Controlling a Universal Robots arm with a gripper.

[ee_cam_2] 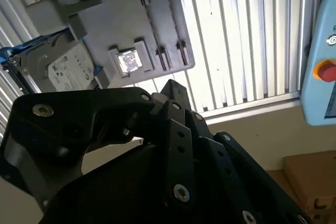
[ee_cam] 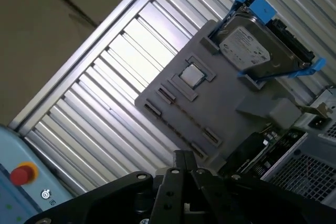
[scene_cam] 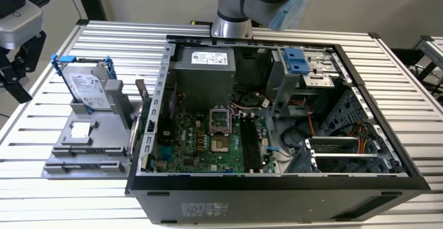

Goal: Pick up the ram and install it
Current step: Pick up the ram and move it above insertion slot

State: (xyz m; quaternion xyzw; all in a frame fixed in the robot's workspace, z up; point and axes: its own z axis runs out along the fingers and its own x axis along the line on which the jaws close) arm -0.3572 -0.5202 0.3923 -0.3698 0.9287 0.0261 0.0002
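Tips of the gripper [ee_cam: 184, 155] pressed together in both wrist views, nothing pinched. In the exterior view the gripper [scene_cam: 15, 68] hangs high at the far left edge, over the counter [scene_cam: 41, 187] and outside the gray fixture tray [scene_cam: 76, 153].

Taken as the ram [scene_cam: 142, 95]: the thin strips standing on edge in the two long slotted holders at the tray's front. Chips not readable from here. Same strips in the first wrist view [ee_cam: 315, 109].

Key relation: ram lies toward the exterior view's right of the gripper, well apart, and nearer the exterior camera than the hard drive [scene_cam: 88, 86]. Long axis apparently toward the case wall, running left-right in the exterior view, so probably a grasp across the thin faces.

Tray contents: hard drive upright in its blue bracket, a square processor chip [scene_cam: 81, 130] flat in a pocket, and the ram in the two long holders at the front.

Case contents: motherboard [scene_cam: 201, 151], power supply [scene_cam: 204, 78], long black memory slots [scene_cam: 250, 143], no stick seated there by the look of it.
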